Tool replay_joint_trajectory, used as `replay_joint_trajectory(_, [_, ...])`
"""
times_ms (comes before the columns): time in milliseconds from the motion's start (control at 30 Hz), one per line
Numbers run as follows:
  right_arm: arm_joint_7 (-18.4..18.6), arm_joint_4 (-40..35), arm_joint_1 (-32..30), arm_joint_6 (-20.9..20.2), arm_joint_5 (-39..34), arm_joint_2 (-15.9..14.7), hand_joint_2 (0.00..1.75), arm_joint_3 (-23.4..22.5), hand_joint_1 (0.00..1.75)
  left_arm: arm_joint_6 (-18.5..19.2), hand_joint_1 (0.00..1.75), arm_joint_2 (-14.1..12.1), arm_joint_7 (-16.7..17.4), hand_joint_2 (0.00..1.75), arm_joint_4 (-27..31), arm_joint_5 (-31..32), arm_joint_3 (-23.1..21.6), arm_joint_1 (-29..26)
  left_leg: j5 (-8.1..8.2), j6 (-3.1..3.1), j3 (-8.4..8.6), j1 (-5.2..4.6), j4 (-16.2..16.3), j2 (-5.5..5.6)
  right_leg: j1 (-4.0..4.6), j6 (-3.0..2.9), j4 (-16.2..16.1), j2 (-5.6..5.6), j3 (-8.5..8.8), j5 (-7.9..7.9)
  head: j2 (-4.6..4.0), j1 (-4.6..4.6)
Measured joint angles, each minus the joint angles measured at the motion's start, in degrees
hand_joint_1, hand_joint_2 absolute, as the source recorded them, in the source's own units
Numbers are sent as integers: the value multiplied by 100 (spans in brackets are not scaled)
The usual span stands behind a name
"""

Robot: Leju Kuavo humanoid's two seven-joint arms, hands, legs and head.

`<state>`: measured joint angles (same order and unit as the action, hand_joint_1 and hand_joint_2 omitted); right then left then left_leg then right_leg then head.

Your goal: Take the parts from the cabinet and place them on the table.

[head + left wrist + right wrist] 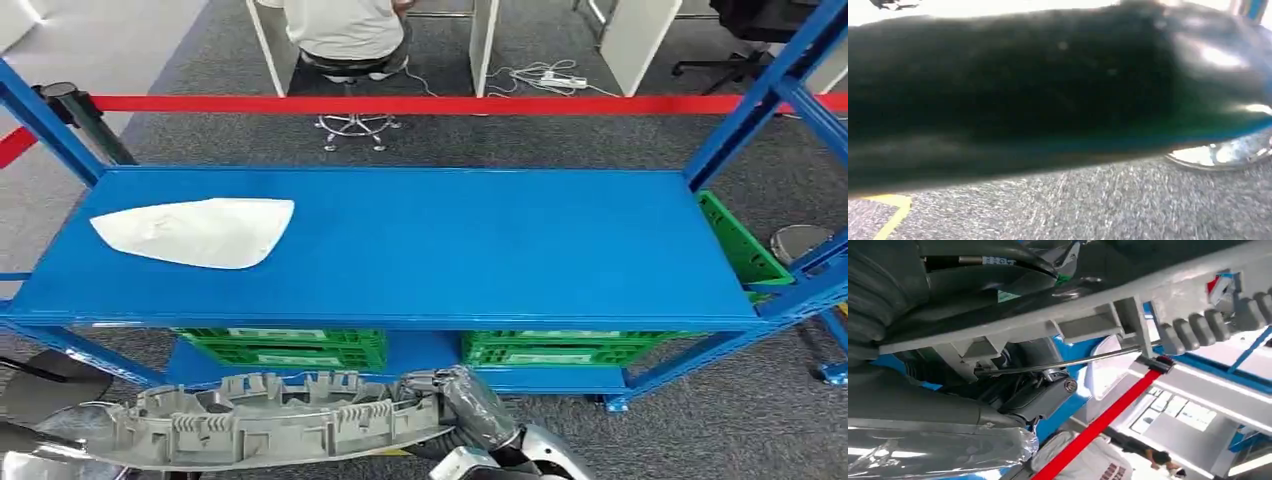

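**Operator:** What was your right robot hand doing just then?

**Me:** My right robot hand (440, 392) gripped the right end of the grey ribbed part (270, 420). In the right wrist view my fingers (1038, 400) were wrapped under the part's ribbed edge (1128, 325). The part lay crosswise and low in front of me, below the front edge of the blue tabletop (420, 250) and not touching it.

**Operator:** And the left robot hand?

**Me:** I could not tell whether it was open or closed. Its wrist view was blurred; a dark glossy surface (1048, 90) sat close against the lens, with grey carpet (1098, 205) beyond.

**Operator:** How much room was on the tabletop?

**Me:** 1 white part (200, 232) already lay there, near the left end and well back from the front edge. From that part to the right end the blue surface was bare. Blue uprights (760, 100) stood at the far corners, slanting outward in my view.

**Operator:** Anything under or around it?

**Me:** 2 green crates (285, 348) sat on the lower shelf just below the front edge, and another green crate (740, 240) stood beside the right end. A red barrier tape (420, 104) ran across behind the tabletop, and beyond it a person (345, 30) sat on a chair, well apart from me.
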<state>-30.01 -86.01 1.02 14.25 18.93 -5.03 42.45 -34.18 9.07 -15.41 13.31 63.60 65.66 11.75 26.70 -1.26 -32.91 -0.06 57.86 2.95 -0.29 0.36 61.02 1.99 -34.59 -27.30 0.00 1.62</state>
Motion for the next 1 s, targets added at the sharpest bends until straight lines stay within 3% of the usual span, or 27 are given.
replay_joint_trajectory(33, [0, 2, 2, 0, -2, 0, 175, 0, 175, 0, 0, 13, 0, 0, -2, 0, -4, 4, 5, 12, -13, -25, 7, 33, -3, -34, -188, 119, 115, -61, 0, -9])
replay_joint_trajectory(133, [-2, 0, 10, 2, 2, 0, 175, 0, 175, 4, 0, 17, 15, 0, -4, 0, -15, -21, -28, 116, -66, 30, -3, 129, 30, -23, -288, 49, 182, -70, 0, 4])
replay_joint_trajectory(167, [0, 0, 11, 2, 2, 0, 175, 0, 175, 4, 0, 17, 17, 0, -4, 0, -20, -24, -31, 152, -66, 23, -5, 164, 22, -45, -334, 18, 198, -51, 0, -4])
replay_joint_trajectory(200, [0, 0, 13, 2, 4, 0, 175, 0, 175, 0, 0, 2, 17, 0, -4, 0, -24, -21, 31, 168, -70, 32, 41, 117, -24, -76, -407, -53, 244, -11, 0, -6])
replay_joint_trajectory(233, [-2, -2, 11, 2, 7, 0, 175, 0, 175, -4, 0, 2, 18, 0, -4, 0, -28, -14, 161, 195, -134, 12, 194, -39, -18, -92, -435, -91, 271, -11, 0, -29])
replay_joint_trajectory(267, [-2, -2, 16, 7, 4, 0, 175, 0, 175, -2, 0, 6, 15, 0, -4, 2, -33, -3, 362, 223, -293, 23, 532, -125, -18, -115, -435, -145, 279, -17, 0, -40])
replay_joint_trajectory(333, [-2, 0, 9, 7, 4, 0, 175, 0, 175, -2, 0, 7, 17, 0, -7, 9, -35, -9, 735, 280, -734, 53, 1425, -202, -11, -136, -433, -255, 283, -35, 0, -31])
replay_joint_trajectory(367, [4, 4, 4, 7, 4, 0, 175, 0, 175, -2, 0, 7, 18, 0, -7, 9, -35, -21, 756, 306, -854, 70, 1644, -221, -12, -134, -429, -299, 283, -40, 0, -37])
replay_joint_trajectory(400, [4, 11, -2, 7, 4, 0, 175, 0, 175, -2, 0, 0, 24, 0, -7, 9, -37, -34, 643, 327, -839, 90, 1593, -233, -16, -126, -427, -336, 290, -49, 0, -35])
replay_joint_trajectory(467, [2, 13, 1, 7, 4, 0, 175, 0, 175, -4, 0, -13, 24, 0, -7, 9, -39, -34, 179, 355, -525, 126, 931, -282, -26, -94, -419, -402, 317, -72, 0, -37])
replay_joint_trajectory(500, [2, 13, 1, 7, 4, 0, 175, 0, 175, -7, 0, -18, 24, 0, -7, 9, -50, -28, -71, 365, -270, 135, 436, -374, -32, -63, -407, -437, 340, -98, 0, -37])
replay_joint_trajectory(533, [2, 13, 0, 4, 4, 0, 175, 0, 175, -7, 0, -9, 24, 0, -7, 13, -66, -20, -71, 378, -121, 110, 149, -600, 2, -19, -389, -461, 343, -126, 0, -44])
replay_joint_trajectory(600, [4, 11, 4, -4, -4, 0, 175, 0, 175, -9, 0, 0, 31, 0, -11, 15, -92, 6, -31, 242, -135, 82, 70, -589, 53, 36, -347, -529, 317, -153, 0, -46])
replay_joint_trajectory(667, [4, 11, 4, -24, -6, 0, 175, 2, 175, -11, 0, 0, 31, 0, -13, 15, -92, -12, -24, 168, -144, 53, 69, -493, 29, 78, -361, -632, 354, -170, 0, -33])
replay_joint_trajectory(700, [4, 11, 13, -28, -15, 0, 175, 2, 175, -11, 0, -4, 31, 0, -13, 15, -94, -14, -50, 111, -118, 79, 35, -448, 8, 127, -342, -634, 341, -219, 0, -42])
replay_joint_trajectory(733, [4, 11, 27, -37, -20, 0, 175, 2, 175, -11, 0, -11, 31, 0, -11, 15, -96, -7, -48, 78, -107, 79, 35, -408, -6, 153, -186, -457, 275, -347, 0, -13])
replay_joint_trajectory(800, [2, 13, 30, -59, -37, 0, 175, 2, 175, -11, 0, -11, 31, 0, -11, 15, -101, 29, -48, 10, -110, 67, 36, -308, -10, 153, 662, -265, -119, -753, 0, 4])
replay_joint_trajectory(833, [2, 15, 28, -72, -39, 0, 175, 2, 175, -7, 0, -7, 31, 0, -13, 15, -103, 25, -45, 3, -110, 57, 38, -257, -7, 155, 1121, -232, -357, -928, 0, 4])
replay_joint_trajectory(867, [4, 24, 25, -81, -37, 0, 175, 2, 175, -7, 0, -7, 31, 0, -13, 15, -103, 14, -43, -1, -107, 44, 40, -206, -5, 147, 1448, -216, -548, -999, 0, 2])
replay_joint_trajectory(900, [4, 33, 22, -85, -42, 0, 175, 2, 175, -7, 0, -7, 31, 0, -13, 15, -103, 6, -42, -3, -103, 37, 42, -149, -4, 129, 1477, -212, -608, -917, 0, 4])
replay_joint_trajectory(933, [4, 37, 24, -90, -46, 0, 175, 2, 175, -7, 0, -11, 31, 0, -13, 15, -103, 6, -41, -3, -97, 31, 44, -87, -2, 105, 1269, -203, -542, -724, 0, 2])
replay_joint_trajectory(1000, [2, 37, 30, -112, -52, 0, 175, 2, 175, -7, 0, -7, 31, 0, -13, 13, -105, 13, -39, 1, -73, 25, 43, 48, 4, 27, 292, -111, -107, -159, 0, 0])
